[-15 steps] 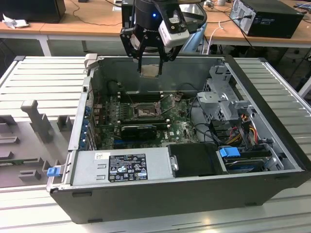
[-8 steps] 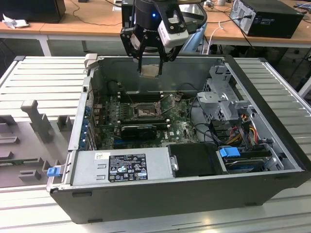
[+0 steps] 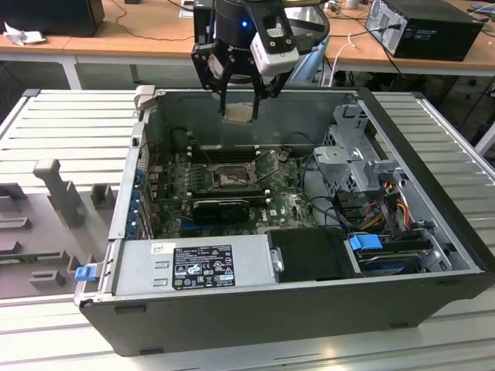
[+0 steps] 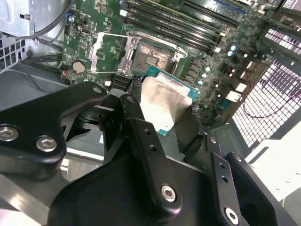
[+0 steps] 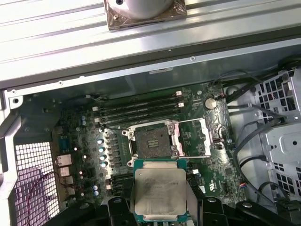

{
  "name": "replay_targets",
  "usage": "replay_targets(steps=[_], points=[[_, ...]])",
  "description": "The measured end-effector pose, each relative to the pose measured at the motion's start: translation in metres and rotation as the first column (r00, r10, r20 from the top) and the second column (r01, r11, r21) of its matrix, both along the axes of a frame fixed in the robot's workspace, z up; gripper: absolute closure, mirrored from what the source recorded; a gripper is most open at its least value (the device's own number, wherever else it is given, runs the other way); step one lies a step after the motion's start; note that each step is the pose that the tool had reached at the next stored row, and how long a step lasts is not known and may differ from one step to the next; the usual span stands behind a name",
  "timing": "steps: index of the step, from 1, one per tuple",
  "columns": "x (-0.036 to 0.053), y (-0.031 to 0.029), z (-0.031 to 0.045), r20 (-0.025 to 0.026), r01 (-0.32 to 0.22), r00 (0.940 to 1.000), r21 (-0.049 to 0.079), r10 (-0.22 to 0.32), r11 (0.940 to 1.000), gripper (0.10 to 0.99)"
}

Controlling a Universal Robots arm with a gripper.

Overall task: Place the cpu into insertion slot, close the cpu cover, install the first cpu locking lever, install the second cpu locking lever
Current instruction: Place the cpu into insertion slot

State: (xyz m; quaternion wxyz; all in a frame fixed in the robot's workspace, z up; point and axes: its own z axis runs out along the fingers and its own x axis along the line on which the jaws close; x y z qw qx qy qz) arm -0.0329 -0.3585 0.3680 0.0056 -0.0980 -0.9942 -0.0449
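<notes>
My gripper (image 3: 240,107) hangs above the open computer case, shut on the cpu (image 3: 238,114), a flat pale tan-silver square held level by two opposite edges. In both wrist views the cpu (image 4: 164,106) (image 5: 160,193) sits between the black fingers (image 4: 134,110), well above the green board. The insertion slot (image 3: 230,176) (image 4: 150,56) (image 5: 153,141) lies bare on the board, below the chip and a little off to one side of it. The cpu cover (image 5: 195,136) (image 4: 110,52) is swung open, its silver frame lying beside the slot.
The case's back wall (image 3: 255,124) stands just behind the gripper. Long black memory slots (image 5: 136,110) run beside the socket. A drive cage (image 3: 360,154) with cables fills the exterior view's right, and a power supply (image 3: 193,267) sits at the front. A grey moulded tray (image 3: 46,224) lies outside the case.
</notes>
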Motion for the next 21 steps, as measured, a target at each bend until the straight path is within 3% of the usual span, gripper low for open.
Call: replay_targets(steps=[21], points=[[0.0000, 0.0000, 0.0000, 0.0000, 0.054, 0.9986, 0.000, -0.054, 0.9986, 0.557]])
